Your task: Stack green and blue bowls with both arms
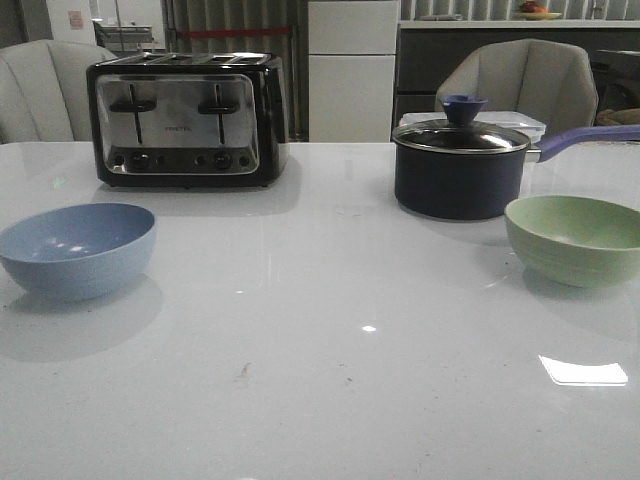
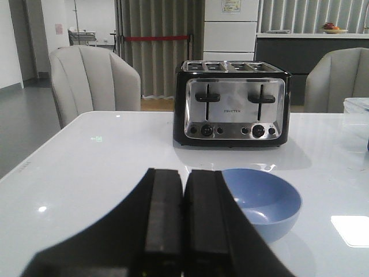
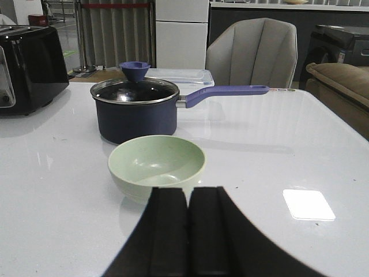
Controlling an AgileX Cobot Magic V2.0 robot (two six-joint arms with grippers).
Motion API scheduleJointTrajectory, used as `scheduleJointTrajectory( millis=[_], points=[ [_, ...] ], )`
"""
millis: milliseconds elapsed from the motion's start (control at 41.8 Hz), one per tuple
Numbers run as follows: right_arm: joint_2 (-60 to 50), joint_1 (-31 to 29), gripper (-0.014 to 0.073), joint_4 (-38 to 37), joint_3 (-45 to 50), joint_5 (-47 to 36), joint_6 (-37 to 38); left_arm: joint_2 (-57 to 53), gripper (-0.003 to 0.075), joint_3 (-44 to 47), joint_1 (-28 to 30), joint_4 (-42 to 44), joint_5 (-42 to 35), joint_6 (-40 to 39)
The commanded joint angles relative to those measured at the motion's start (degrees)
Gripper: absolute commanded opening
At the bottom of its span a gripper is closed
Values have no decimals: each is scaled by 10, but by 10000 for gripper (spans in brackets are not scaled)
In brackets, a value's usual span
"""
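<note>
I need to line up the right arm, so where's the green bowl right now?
In the front view the green bowl sits upright on the table's right side, just in front and to the right of the navy saucepan, far from the blue bowl.

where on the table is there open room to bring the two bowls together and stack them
The widest bare patch is the middle and near side of the table, between the blue bowl and the green bowl. The far side is crowded: the toaster behind the blue bowl, the saucepan close behind the green one.
</note>
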Motion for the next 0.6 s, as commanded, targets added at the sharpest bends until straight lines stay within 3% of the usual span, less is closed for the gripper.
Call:
scheduleJointTrajectory(
  millis=[0,335,574],
  points=[
    [-11,1,58,-7,-2,-51,0,-11,93,2,-4,-4,-52,-4],
    [-11,1,58,-7,-2,-56,-1,-11,93,2,-4,-4,-52,-4],
    [-11,1,58,1,-42,-42,-1,-11,93,-21,-4,-3,-115,-4]
  ],
)
